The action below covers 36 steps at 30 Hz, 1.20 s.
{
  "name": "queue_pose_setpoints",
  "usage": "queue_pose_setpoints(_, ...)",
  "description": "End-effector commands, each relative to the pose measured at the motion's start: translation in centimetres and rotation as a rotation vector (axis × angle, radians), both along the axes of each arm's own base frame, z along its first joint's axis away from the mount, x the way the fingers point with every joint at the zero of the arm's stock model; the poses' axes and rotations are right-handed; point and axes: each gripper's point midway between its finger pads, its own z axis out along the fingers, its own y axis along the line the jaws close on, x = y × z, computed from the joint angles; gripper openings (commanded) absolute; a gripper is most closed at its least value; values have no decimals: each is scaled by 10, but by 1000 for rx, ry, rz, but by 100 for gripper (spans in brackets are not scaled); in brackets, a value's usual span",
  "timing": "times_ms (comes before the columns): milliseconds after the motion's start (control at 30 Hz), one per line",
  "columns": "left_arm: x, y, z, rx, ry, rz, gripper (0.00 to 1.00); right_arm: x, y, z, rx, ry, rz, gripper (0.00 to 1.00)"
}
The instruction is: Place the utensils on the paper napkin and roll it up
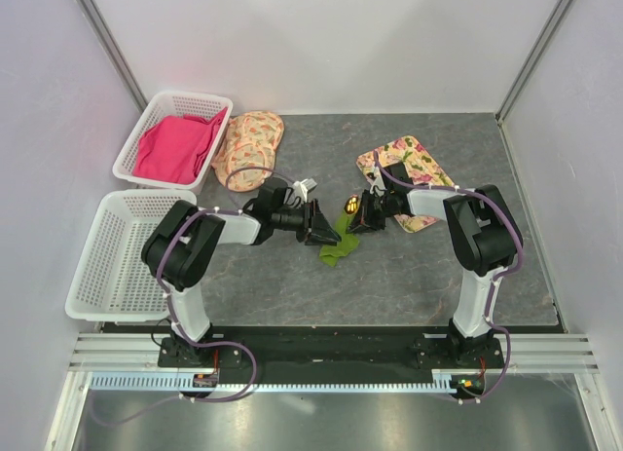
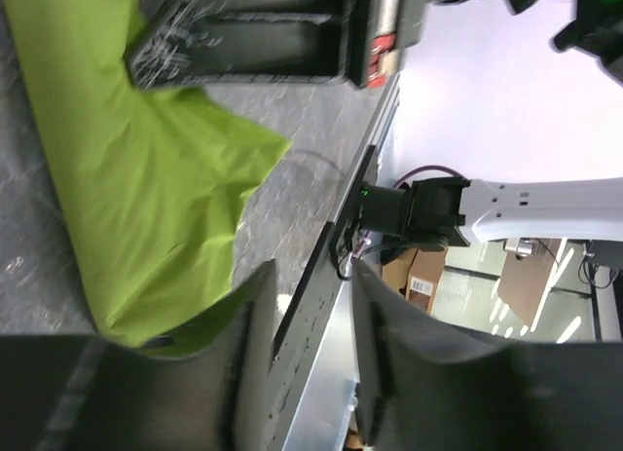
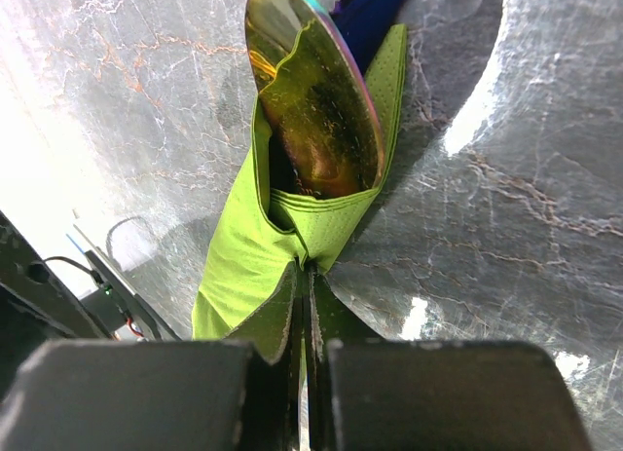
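Tightly, right fingers [image 3: 165,393] pinch the green napkin [image 3: 243,266] around utensils [image 3: 311,110].

Napkin [image 3: 243,266] lime-green, spoon end [image 3: 316,110] shiny gold, other utensil [image 3: 375,22] dk blue, cloth [image 1: 175,144] pink, mats [image 1: 248,144] floral.

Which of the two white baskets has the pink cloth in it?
The far basket, back left beside the round floral mats: the pink cloth lies in it. The nearer basket by the left arm shows only bare mesh.

- The top view looks down from high up on the whole table [image 1: 409,276].
- Both wrist views look from very near at the paper napkin [image 2: 146,178], which all three views share.
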Motion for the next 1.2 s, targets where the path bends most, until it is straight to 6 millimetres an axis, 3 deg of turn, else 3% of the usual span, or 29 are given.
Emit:
queue_pose_setpoints(0,-7,1,-17,28,2,-35,38,-2,-12,-24,-75,-1,-5,0)
queue_pose_setpoints(167,-11,3,-41,95,35,-51,30,-1,-10,-24,-68,-1,-3,0)
queue_pose_setpoints(333,-28,15,-86,186,152,-74,15,5,-7,-20,-57,0,-12,0)
queue_pose_setpoints(500,-29,21,-105,237,180,-59,9,15,-4,-8,-41,-18,-19,2)
queue_pose_setpoints(667,-22,26,-111,252,199,-29,5,25,-1,18,3,-45,-14,18)
queue_pose_setpoints(800,-22,26,-112,254,203,-28,2,34,-1,59,48,-117,-4,30)
queue_pose_setpoints(900,-22,26,-112,254,203,-28,2,33,0,86,73,-173,25,33)
queue_pose_setpoints(1033,-21,26,-113,255,204,-26,2,27,14,99,122,-182,51,31)
queue_pose_setpoints(1167,-20,26,-113,248,210,-24,2,14,34,90,187,-119,55,28)
